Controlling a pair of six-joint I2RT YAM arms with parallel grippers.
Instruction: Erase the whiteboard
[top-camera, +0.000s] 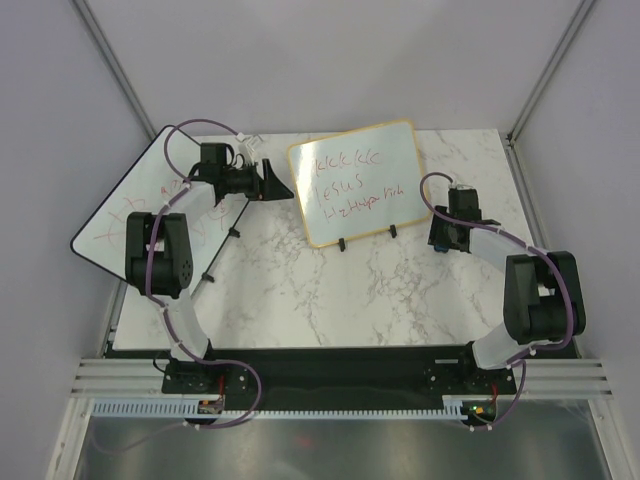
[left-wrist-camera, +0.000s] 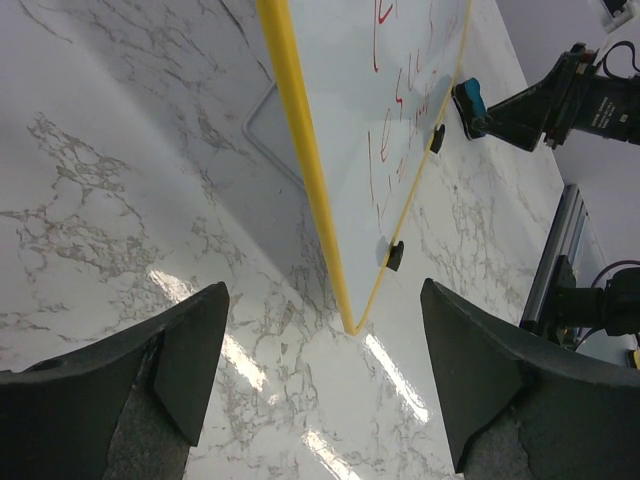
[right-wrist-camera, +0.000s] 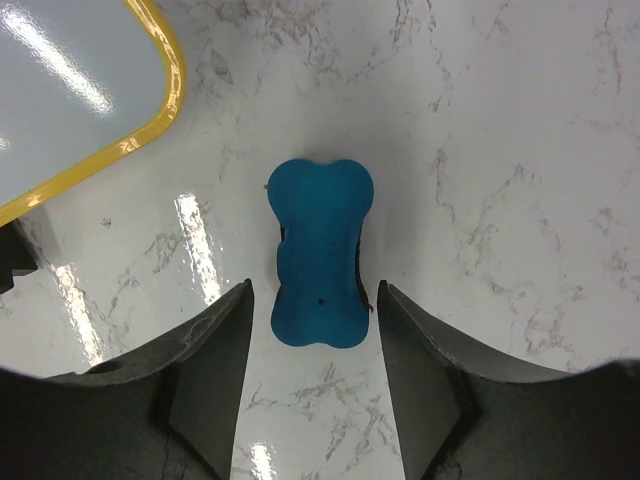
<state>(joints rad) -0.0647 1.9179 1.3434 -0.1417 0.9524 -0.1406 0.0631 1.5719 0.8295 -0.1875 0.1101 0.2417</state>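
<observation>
The whiteboard (top-camera: 355, 180) has a tan frame and two black feet, stands tilted at the table's middle back, and carries red writing. In the left wrist view its yellow-looking edge (left-wrist-camera: 300, 150) runs down to a corner just ahead of my left gripper (left-wrist-camera: 325, 370), which is open and empty. From above, the left gripper (top-camera: 272, 185) is at the board's left edge. A blue eraser (right-wrist-camera: 320, 255) lies flat on the table to the right of the board. My right gripper (right-wrist-camera: 313, 330) is open over it, with the eraser's near end between the fingers, which do not touch it. The right gripper (top-camera: 440, 238) hides the eraser from above.
A larger black-edged whiteboard (top-camera: 150, 215) with red doodles lies at the left, partly over the table's left edge, under the left arm. The marble table (top-camera: 330, 290) has an edge at the front. The eraser also shows in the left wrist view (left-wrist-camera: 470, 105).
</observation>
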